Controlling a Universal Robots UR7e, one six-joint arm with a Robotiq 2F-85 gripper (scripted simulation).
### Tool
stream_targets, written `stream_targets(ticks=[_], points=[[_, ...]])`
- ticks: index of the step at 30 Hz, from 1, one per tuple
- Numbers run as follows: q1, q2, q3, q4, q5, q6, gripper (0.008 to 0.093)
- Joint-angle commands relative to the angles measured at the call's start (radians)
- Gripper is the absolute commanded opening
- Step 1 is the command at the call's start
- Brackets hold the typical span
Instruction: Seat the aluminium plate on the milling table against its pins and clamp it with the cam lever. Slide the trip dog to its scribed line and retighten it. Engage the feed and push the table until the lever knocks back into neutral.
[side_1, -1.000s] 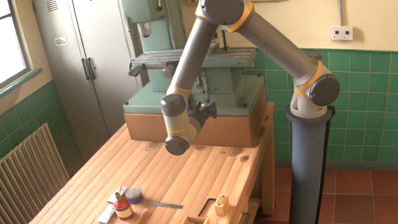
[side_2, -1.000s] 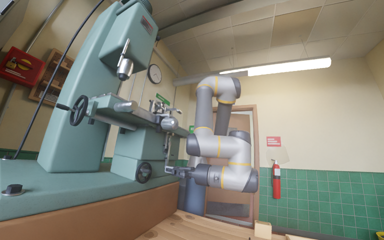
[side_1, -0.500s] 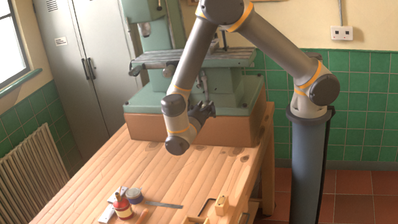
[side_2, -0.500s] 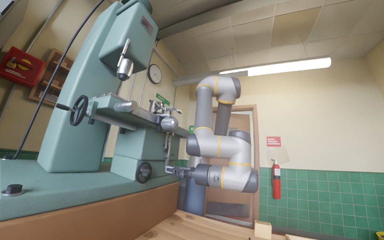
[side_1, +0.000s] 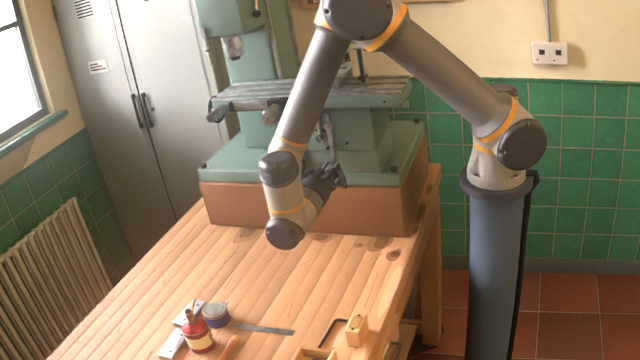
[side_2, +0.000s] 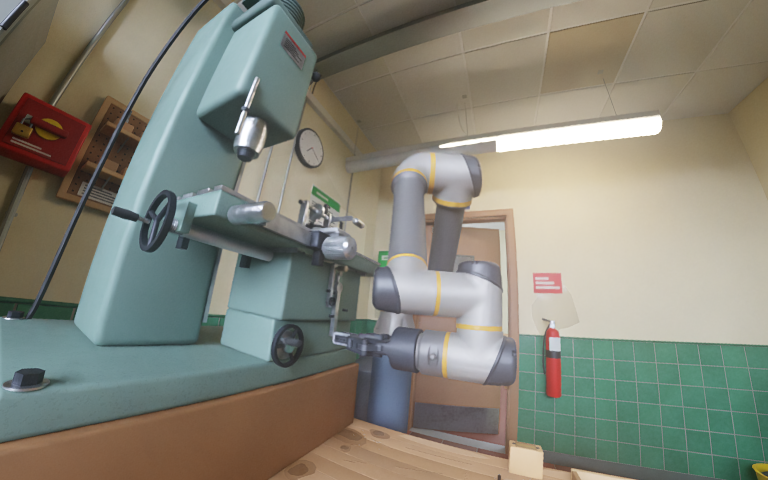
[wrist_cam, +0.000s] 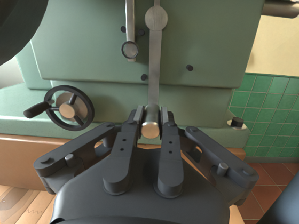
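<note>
The feed lever (wrist_cam: 154, 66) hangs straight down from its round pivot on the front of the mill's knee, and its cylindrical knob (wrist_cam: 150, 125) sits between the fingers of my gripper (wrist_cam: 150, 117), which is closed on that knob. From the side, the gripper (side_2: 345, 340) reaches level toward the lever's lower end (side_2: 332, 317), below the milling table (side_1: 320, 92). The clamp fixture (side_2: 325, 215) stands on top of the table; the plate and trip dog are not clear to me.
Behind the lever is the green knee casting with a shorter second lever (wrist_cam: 130, 32) just left. A black handwheel (wrist_cam: 70, 108) sticks out lower left. The mill sits on a brown block on the wooden bench (side_1: 280, 285), with an oil can (side_1: 196, 332) and small tools near the front.
</note>
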Motion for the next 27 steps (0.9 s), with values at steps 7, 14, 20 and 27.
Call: stream_targets(ticks=[7, 14, 20, 27], points=[[0.0, -0.001, 0.0, 0.0, 0.0, 0.0, 0.008], [0.001, -0.002, 0.003, -0.002, 0.001, 0.0, 0.008], [0.003, -0.005, 0.01, -0.006, 0.003, 0.0, 0.008], [0.007, -0.012, 0.025, -0.014, 0.007, 0.0, 0.008]])
